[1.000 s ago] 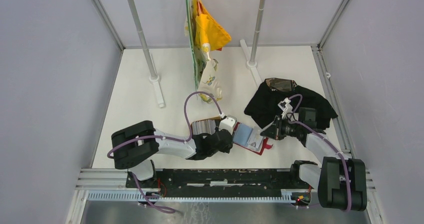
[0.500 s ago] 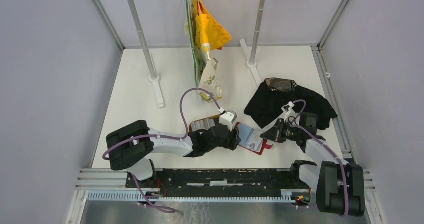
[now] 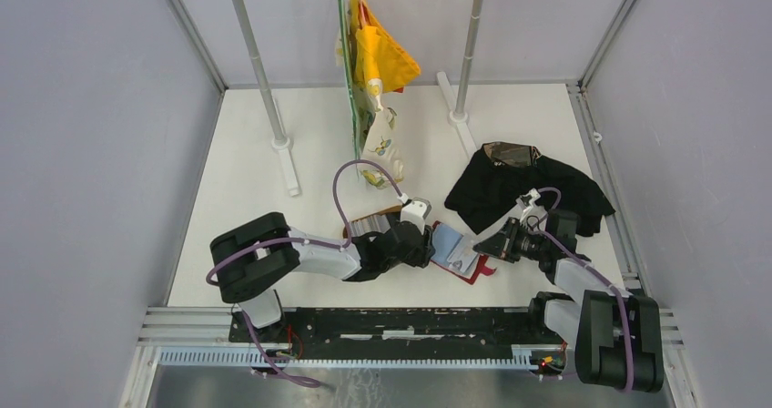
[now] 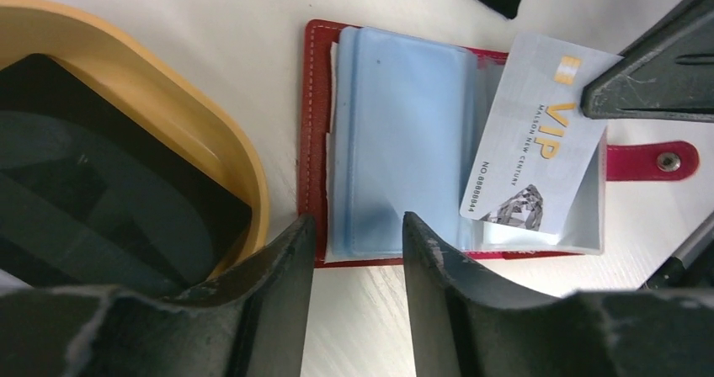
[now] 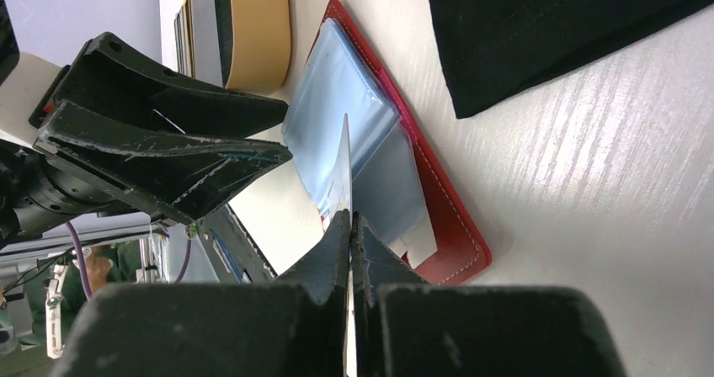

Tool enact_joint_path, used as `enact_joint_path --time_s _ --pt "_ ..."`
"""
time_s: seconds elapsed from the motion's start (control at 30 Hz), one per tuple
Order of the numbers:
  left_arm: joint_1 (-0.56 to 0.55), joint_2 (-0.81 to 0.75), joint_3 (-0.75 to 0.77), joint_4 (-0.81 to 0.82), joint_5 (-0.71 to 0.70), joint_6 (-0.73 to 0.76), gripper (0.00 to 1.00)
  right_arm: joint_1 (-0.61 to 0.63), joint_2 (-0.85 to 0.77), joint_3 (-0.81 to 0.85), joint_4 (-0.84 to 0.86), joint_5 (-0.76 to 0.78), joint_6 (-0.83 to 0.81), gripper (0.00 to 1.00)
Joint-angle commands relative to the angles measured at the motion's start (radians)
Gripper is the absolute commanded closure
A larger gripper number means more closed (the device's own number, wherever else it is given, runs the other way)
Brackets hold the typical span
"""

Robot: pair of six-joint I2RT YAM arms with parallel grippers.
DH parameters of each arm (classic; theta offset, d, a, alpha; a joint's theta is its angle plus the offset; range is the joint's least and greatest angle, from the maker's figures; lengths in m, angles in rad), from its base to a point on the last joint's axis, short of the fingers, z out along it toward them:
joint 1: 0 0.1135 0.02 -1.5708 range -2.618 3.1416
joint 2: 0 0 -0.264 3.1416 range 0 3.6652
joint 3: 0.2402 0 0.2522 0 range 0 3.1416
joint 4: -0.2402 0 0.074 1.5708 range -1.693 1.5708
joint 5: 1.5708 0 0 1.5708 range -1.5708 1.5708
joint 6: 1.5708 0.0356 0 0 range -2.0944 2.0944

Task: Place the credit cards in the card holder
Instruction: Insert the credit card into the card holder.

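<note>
The red card holder (image 4: 313, 133) lies open on the table, its blue plastic sleeves (image 4: 404, 141) facing up. A silver VIP credit card (image 4: 539, 158) slants over its right half, and my right gripper (image 5: 347, 219) is shut on that card's edge (image 5: 344, 162). My left gripper (image 4: 358, 224) is open and holds nothing, its fingertips (image 4: 414, 225) just over the holder's near edge. From above, the left gripper (image 3: 428, 247) and right gripper (image 3: 489, 246) flank the holder (image 3: 481, 270). More dark cards (image 4: 84, 183) sit in the tan tray (image 4: 194, 116).
A black cloth (image 3: 519, 189) lies crumpled behind my right arm, close to the holder. The tan tray (image 3: 369, 221) sits just left of the holder. Farther back, colourful cloths (image 3: 378, 62) hang from a rack between two white posts (image 3: 259, 62).
My left gripper has shifted right to the holder's left edge, and its jaws now stand wider. The right gripper has lowered slightly toward the near edge, still pinching the card over the holder.
</note>
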Motion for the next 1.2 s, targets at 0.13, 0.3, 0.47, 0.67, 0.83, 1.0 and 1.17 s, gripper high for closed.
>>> enact_joint_path --time_s 0.13,0.3,0.47,0.67,0.83,1.0,1.17 --pt "0.008 0.036 0.034 -0.052 -0.015 -0.041 0.59 -0.02 -0.007 -0.014 0.032 0.06 0.024 1.0" --pt "0.007 0.031 0.027 -0.052 0.01 -0.059 0.63 -0.025 -0.004 -0.034 0.01 0.132 0.016 1.0" --pt "0.007 0.022 0.015 -0.044 0.023 -0.082 0.66 -0.024 0.029 -0.015 -0.026 0.137 -0.012 1.0" --pt "0.006 0.025 0.017 -0.037 0.042 -0.093 0.67 -0.025 0.076 -0.025 0.033 0.079 0.05 1.0" --pt "0.006 0.026 0.015 -0.031 0.053 -0.098 0.68 -0.023 0.05 -0.045 0.09 0.047 0.109 1.0" --pt "0.006 0.033 0.01 -0.012 0.074 -0.107 0.69 -0.023 0.038 -0.066 0.135 0.048 0.149 1.0" --pt "0.003 0.034 -0.001 0.006 0.084 -0.121 0.69 -0.023 0.031 -0.088 0.192 0.046 0.196 1.0"
